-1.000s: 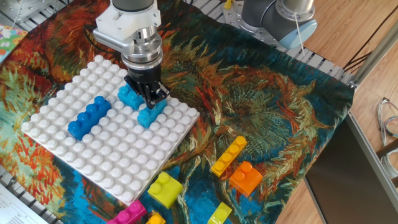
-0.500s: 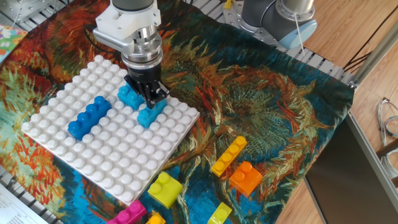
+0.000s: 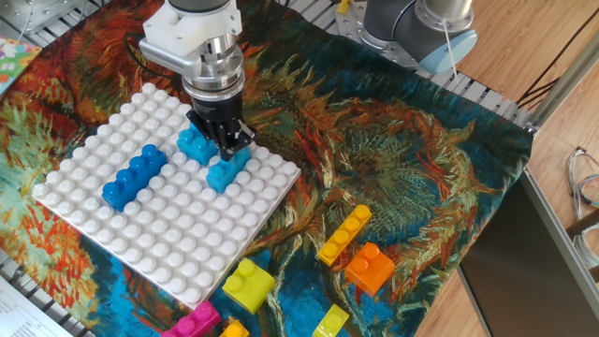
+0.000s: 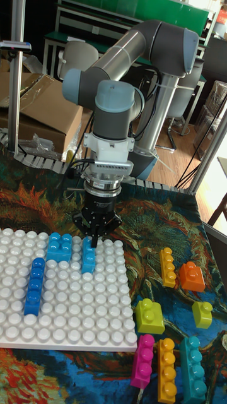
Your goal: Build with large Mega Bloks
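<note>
My gripper [image 3: 225, 146] [image 4: 94, 237] stands upright over the white baseplate [image 3: 168, 234] [image 4: 69, 322]. Its fingers are drawn together to a point, shut, with the tips at the far end of a narrow light blue Mega Blok [image 3: 227, 170] [image 4: 89, 255] that sits on the plate. I cannot tell whether the tips touch it. A squarer light blue blok [image 3: 194, 146] [image 4: 60, 246] sits just left of it. Further left lies a long dark blue blok [image 3: 134, 175] [image 4: 33, 286].
Loose bloks lie on the patterned cloth right of and in front of the plate: a long orange [image 3: 343, 234] [image 4: 167, 266], a short orange [image 3: 370, 267] [image 4: 191, 276], yellow ones [image 3: 247, 284] [image 4: 149, 315], a pink [image 4: 143, 360] and a teal [image 4: 191, 361]. The arm's base [image 3: 421, 28] stands at the back.
The gripper and wrist have shifted very slightly up. The bloks on the plate have not moved.
</note>
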Action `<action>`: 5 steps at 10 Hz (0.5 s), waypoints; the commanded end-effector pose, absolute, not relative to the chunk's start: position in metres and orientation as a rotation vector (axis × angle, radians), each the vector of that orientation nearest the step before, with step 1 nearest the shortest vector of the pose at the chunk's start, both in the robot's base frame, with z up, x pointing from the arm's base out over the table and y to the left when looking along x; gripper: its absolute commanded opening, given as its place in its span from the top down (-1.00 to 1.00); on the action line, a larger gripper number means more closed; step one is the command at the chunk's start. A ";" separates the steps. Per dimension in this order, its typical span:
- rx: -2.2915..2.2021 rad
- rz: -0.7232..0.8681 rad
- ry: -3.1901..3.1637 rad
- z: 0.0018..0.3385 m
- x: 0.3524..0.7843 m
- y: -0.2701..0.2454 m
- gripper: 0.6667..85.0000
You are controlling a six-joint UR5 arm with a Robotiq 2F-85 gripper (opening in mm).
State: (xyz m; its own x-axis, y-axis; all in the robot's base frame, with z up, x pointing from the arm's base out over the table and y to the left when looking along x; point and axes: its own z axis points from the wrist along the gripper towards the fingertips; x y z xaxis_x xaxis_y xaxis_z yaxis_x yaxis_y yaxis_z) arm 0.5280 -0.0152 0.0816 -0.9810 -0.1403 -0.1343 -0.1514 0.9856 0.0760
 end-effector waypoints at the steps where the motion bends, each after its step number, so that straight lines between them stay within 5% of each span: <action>1: -0.221 0.146 2.987 0.079 0.529 -0.017 0.98; 5: -0.219 0.149 2.989 0.079 0.530 -0.015 0.98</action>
